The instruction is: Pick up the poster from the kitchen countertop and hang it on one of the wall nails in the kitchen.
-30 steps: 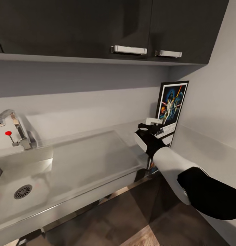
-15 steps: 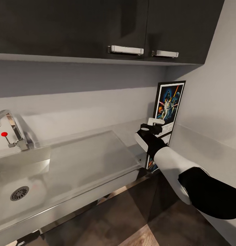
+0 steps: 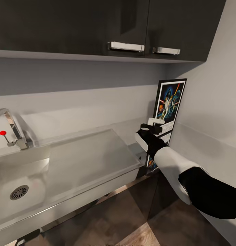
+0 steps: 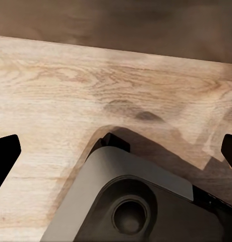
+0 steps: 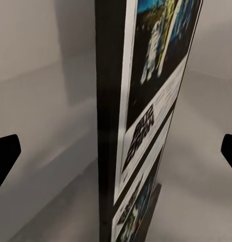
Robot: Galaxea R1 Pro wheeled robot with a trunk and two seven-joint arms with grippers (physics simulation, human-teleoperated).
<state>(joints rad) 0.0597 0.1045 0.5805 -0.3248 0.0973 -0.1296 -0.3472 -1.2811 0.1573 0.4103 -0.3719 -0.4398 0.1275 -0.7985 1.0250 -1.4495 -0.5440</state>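
A: Starting nearest, what has changed around the right arm?

B: Very little. The right claw (image 3: 155, 123) sits at the lower left part of the poster (image 3: 168, 104), about where it was half a second ago. A second ago the whole head view was framed a little differently, with the tap (image 3: 10, 128) further right, so that shift is the camera's and not the poster's.

A: Is the right claw closed on the frame?

B: Not judging by the right wrist view: its two dark fingertips (image 5: 6, 159) stand wide apart at either side, and the poster's black edge (image 5: 110, 116) runs between them, touching neither. So it is spread and lined up on the edge, with no grip yet.

A: And where is the poster itself?

B: Upright on the countertop (image 3: 131, 131), in the corner beyond the steel sink (image 3: 46, 174), leaning at the wall under the dark cabinets (image 3: 107, 27). Its reflection shows in the surface below it.

A: What does that mean for the task?

B: The pick-up appears to be at the final approach. The next move would probably be to close on the frame edge and lift; a thin upright frame could tip if nudged first.

A: The left claw?

B: The left wrist view looks down at the wooden floor (image 4: 96, 85) and part of the robot's base (image 4: 131, 201), with its dark tips at the far sides, apart and holding nothing.

A: Any nail in sight?

B: None can be made out.
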